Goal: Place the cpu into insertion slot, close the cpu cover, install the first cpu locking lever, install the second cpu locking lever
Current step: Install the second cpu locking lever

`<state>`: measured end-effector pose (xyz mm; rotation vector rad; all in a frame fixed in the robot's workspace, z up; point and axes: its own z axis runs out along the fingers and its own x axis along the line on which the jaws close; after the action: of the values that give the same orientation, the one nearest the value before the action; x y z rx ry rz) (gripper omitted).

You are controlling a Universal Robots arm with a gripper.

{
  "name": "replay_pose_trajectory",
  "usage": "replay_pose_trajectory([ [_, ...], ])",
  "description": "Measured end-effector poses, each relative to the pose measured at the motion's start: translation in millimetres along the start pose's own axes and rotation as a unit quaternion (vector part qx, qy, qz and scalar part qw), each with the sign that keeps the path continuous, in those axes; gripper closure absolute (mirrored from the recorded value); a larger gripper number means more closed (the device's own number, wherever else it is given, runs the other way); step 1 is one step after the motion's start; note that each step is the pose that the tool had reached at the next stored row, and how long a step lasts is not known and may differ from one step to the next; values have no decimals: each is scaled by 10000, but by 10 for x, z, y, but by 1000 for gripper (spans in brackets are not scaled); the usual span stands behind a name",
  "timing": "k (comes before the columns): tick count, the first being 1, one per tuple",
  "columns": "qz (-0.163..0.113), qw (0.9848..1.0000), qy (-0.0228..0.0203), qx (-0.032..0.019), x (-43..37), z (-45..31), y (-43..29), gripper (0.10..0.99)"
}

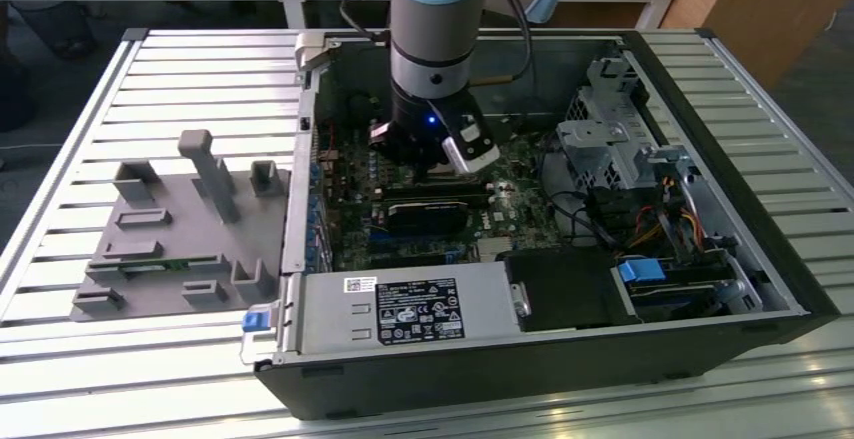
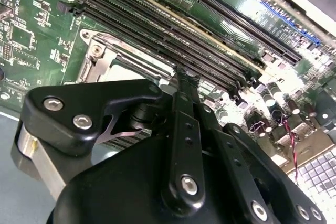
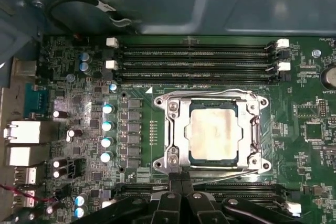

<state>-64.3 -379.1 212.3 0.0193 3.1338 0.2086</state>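
Note:
The cpu (image 3: 214,129), its silver-grey top showing, lies in the socket on the green motherboard. The cpu cover (image 3: 177,129), a silver frame plate, lies flat around it. One thin wire lever (image 3: 210,93) runs along the socket's edge beside the memory slots, and another lever (image 3: 228,170) runs along the opposite edge. My gripper (image 3: 181,178) is shut, its black fingertips pressed together right at that second edge of the socket. In the second wrist view the shut gripper (image 2: 185,77) hangs just over the cover (image 2: 102,56). The exterior view shows the gripper (image 1: 447,166) low inside the computer case.
Black memory slots (image 3: 194,56) run beside the socket. The open case (image 1: 761,269) walls in the board, with a power supply (image 1: 400,311) in front and a drive cage (image 1: 601,149) at the exterior view's right. A grey fixture (image 1: 174,229) stands on the slatted table.

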Motion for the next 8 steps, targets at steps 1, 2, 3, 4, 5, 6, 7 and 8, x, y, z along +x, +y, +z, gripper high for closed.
replay_pose_trajectory([
  [1,0,10000,0,-16,6,1,-9,980],
  [2,-2,10000,0,-28,11,1,-20,980],
  [3,-3,10000,1,-39,16,3,-30,980],
  [4,-5,10000,2,-52,20,8,-35,980],
  [5,-8,10000,2,-70,23,14,-38,980],
  [6,-10,10000,2,-94,29,20,-41,980],
  [7,-12,9999,3,-115,33,27,-43,980],
  [8,-14,9999,3,-128,35,37,-43,980],
])
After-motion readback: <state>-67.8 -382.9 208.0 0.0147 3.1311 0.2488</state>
